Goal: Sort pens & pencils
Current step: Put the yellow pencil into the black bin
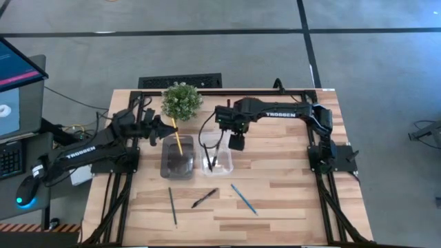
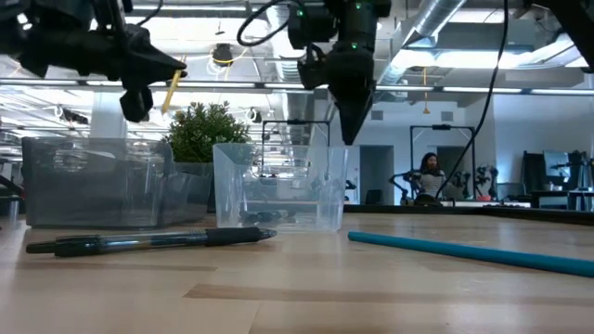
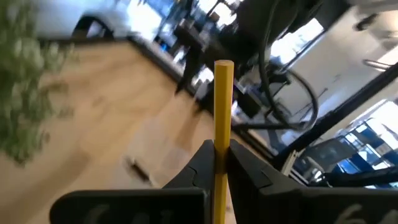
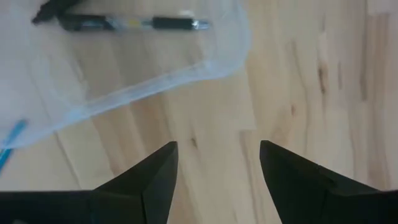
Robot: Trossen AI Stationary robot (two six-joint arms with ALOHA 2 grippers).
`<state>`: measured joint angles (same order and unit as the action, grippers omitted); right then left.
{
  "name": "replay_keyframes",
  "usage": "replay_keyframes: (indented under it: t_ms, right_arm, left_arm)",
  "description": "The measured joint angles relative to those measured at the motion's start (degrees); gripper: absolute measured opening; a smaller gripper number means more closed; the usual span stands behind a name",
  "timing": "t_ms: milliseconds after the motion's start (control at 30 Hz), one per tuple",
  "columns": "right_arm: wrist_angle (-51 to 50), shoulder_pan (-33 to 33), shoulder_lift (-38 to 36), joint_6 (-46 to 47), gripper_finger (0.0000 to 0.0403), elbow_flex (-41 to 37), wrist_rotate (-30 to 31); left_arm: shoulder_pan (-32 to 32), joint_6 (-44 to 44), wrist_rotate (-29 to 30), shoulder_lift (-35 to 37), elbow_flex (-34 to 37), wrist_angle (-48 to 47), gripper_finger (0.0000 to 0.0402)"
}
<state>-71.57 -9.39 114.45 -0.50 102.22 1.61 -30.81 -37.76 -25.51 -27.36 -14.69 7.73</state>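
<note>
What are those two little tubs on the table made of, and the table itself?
Both tubs look plastic. The clear bin is see-through, a pen showing through its wall; the dark bin is smoky, translucent grey. The table looks like pale wood, with visible planks and grain.

A robotics lab in an open, industrial-style hall is shown. Exposed silver ventilation ducts [image 2: 436, 23] and pipes are seen running under the ceiling in the low view, with glass partitions behind. A pale butcher-block wooden tabletop [image 1: 289, 186] is mounted on a black metal frame over a grey concrete floor [image 1: 207, 55] marked with dark lines. Two dark jointed robot arms [image 1: 275, 110] lettered TROSSEN are fixed at its sides. A lit computer monitor [image 1: 17, 86] and cables are placed beside it. A seated person [image 2: 430, 176] is seen far back among more black rigs.
</note>
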Motion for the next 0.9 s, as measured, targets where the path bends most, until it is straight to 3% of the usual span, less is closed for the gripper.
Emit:
replay_keyframes:
  t_ms: [300, 767, 900]
  right_arm:
    - [-0.15, -4.01, 0.07, -1.88, 0.0249, -0.01, 0.02]
    - [0.35, -4.93, 0.11, -2.97, 0.0249, -0.01, 0.00]
    - [1.52, -4.83, 0.13, -2.60, 0.0249, -0.01, 0.00]
  left_arm:
    - [5.63, -0.68, 9.81, -3.97, -9.03, -22.13, 0.0007]
    - [12.53, -0.13, 9.19, -18.54, -9.19, -23.42, 0.0007]
    - [12.53, -1.95, 5.65, -22.02, -9.33, -23.56, 0.0007]
